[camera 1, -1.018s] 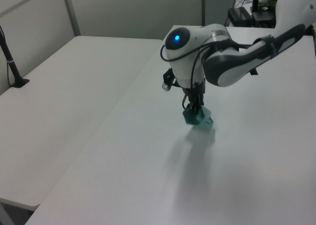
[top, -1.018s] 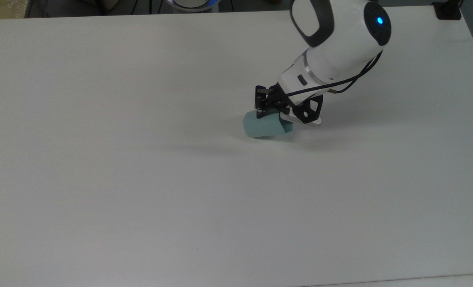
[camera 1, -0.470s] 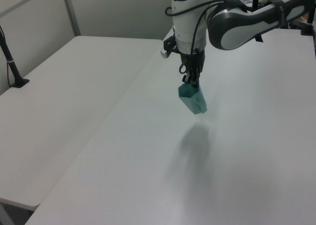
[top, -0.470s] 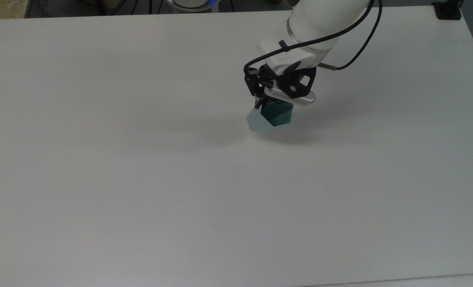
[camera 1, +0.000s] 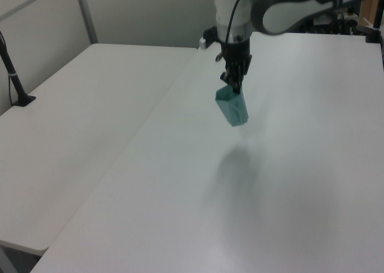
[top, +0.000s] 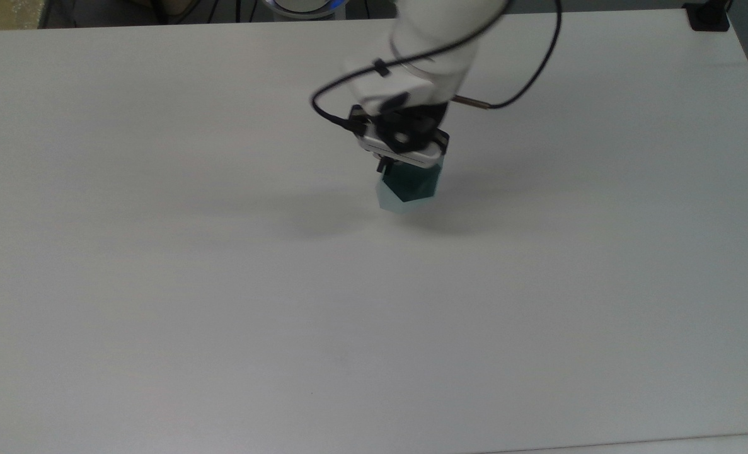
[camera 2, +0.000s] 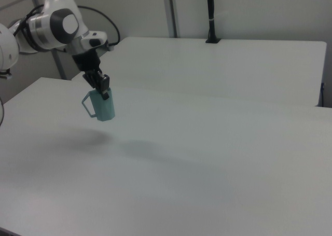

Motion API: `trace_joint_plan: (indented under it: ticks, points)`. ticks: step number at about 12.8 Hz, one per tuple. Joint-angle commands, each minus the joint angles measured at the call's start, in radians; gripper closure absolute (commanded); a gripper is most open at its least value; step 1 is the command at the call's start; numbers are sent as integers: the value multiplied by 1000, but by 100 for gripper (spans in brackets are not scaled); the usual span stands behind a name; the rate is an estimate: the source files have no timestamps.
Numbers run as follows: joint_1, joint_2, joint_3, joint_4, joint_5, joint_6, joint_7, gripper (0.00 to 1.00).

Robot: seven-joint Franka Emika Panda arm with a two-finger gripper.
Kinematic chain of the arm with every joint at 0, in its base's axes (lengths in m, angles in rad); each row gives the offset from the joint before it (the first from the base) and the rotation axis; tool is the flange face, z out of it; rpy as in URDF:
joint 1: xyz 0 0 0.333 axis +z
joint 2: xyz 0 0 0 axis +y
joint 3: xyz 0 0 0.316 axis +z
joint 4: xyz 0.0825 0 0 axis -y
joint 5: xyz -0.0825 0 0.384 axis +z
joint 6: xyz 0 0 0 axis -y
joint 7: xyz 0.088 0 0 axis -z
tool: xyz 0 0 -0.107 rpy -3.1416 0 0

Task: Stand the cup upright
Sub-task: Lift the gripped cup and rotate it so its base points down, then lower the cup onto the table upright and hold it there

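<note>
The near half of the white table (top: 222, 353) lies bare, so there is wide room to set something down toward the top view's lower edge, well away from any rim. Further in, the cup (top: 405, 186) hangs in the air above its own shadow, mouth upward and base down, only slightly tilted; a second ago it lay on its side on the table, so the lift and turn are largely done and lowering is what seems to remain. The gripper (camera 2: 102, 85) is clamped on the cup's rim beside the handle (camera 2: 88, 105). Beyond, a second table (camera 2: 218, 65) adjoins, and a black post (camera 2: 210, 13) stands at its far edge.
</note>
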Motion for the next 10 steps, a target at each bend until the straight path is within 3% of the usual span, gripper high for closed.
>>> trace_joint_plan:
  ticks: [1,3,5,8,10]
  points:
    - [-71,-200,18,-236,45,98,-72,100]
    - [-123,-243,18,-325,46,122,-144,100]
    - [-198,-297,19,-432,60,246,-178,100]
    - [-296,-346,19,-555,158,417,-224,100]
    - [-327,-375,19,-645,181,495,-227,100]
